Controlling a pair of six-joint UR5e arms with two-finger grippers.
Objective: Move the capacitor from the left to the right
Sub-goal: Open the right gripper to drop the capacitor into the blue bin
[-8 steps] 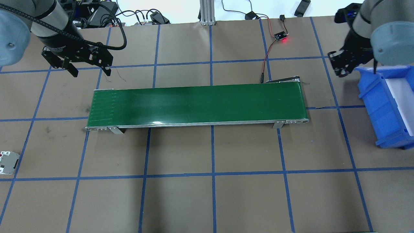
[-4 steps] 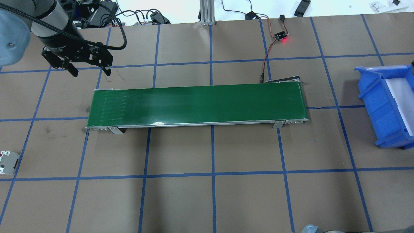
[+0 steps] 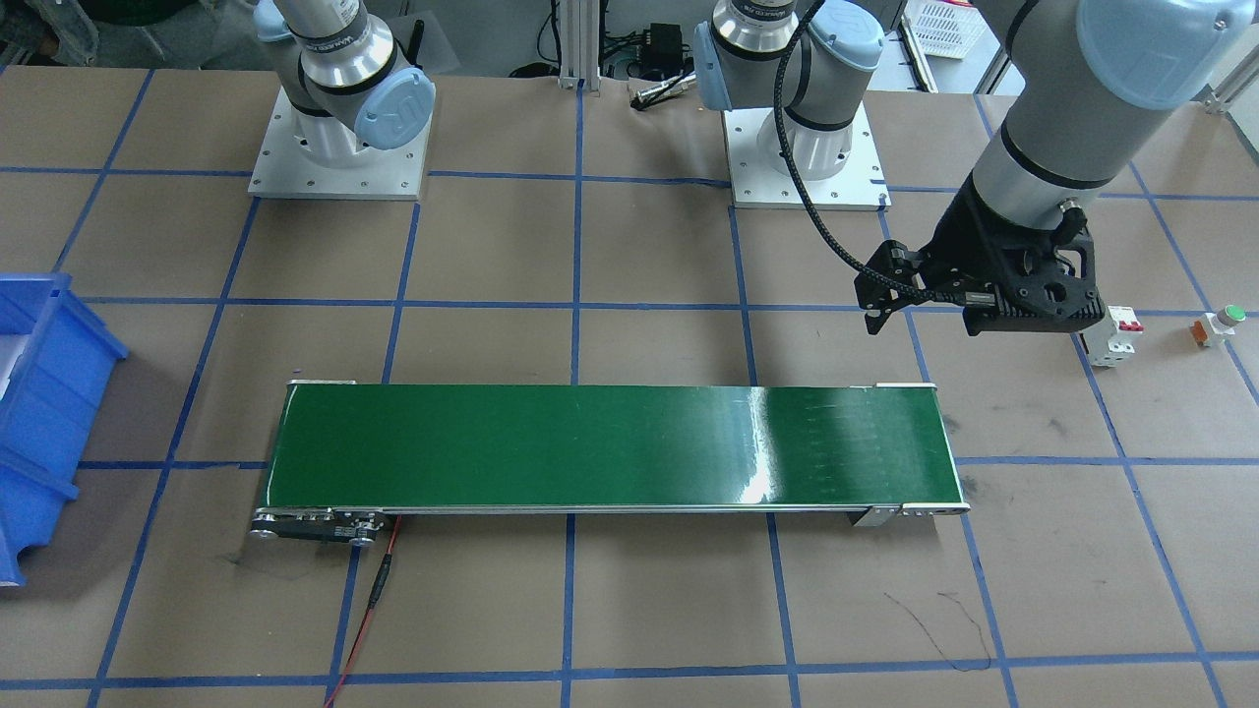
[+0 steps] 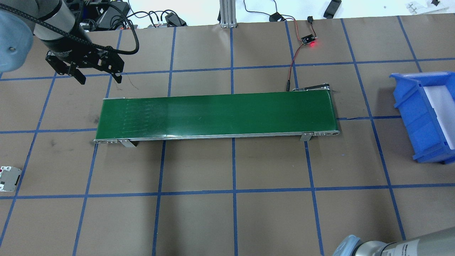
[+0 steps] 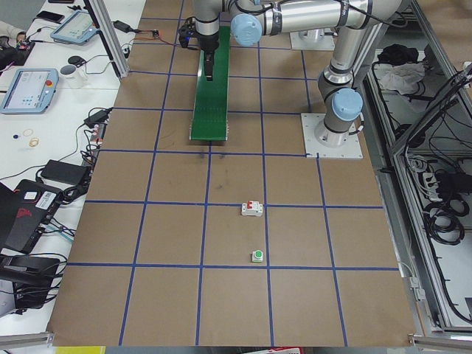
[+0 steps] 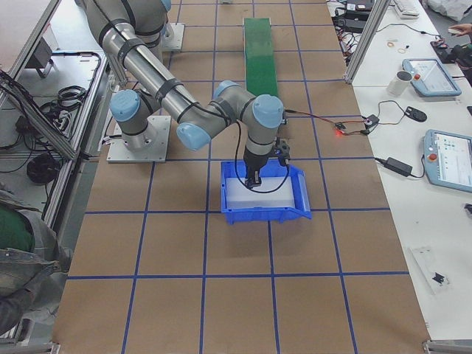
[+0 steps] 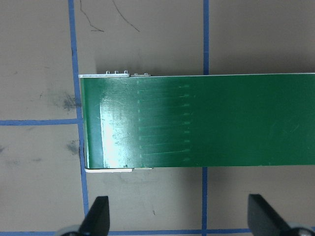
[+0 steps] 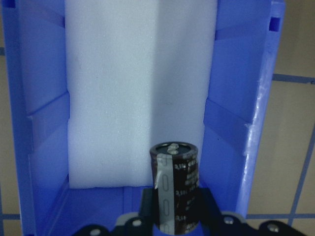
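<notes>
The right gripper [image 8: 174, 219] clamps the stubby dark-brown cylindrical capacitor [image 8: 175, 189] on its side over the white foam liner [image 8: 138, 88] of the blue plastic bin [image 8: 231, 123], apparently ready to drop it. The left gripper [image 7: 179, 219] hangs spread-fingered and empty beside the green conveyor belt [image 7: 206, 120].

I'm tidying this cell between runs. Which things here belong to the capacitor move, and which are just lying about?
In the job: capacitor, clamped in the right gripper; blue bin beneath it; green conveyor, probably.
Lying about: white breaker; green-topped push button.
</notes>
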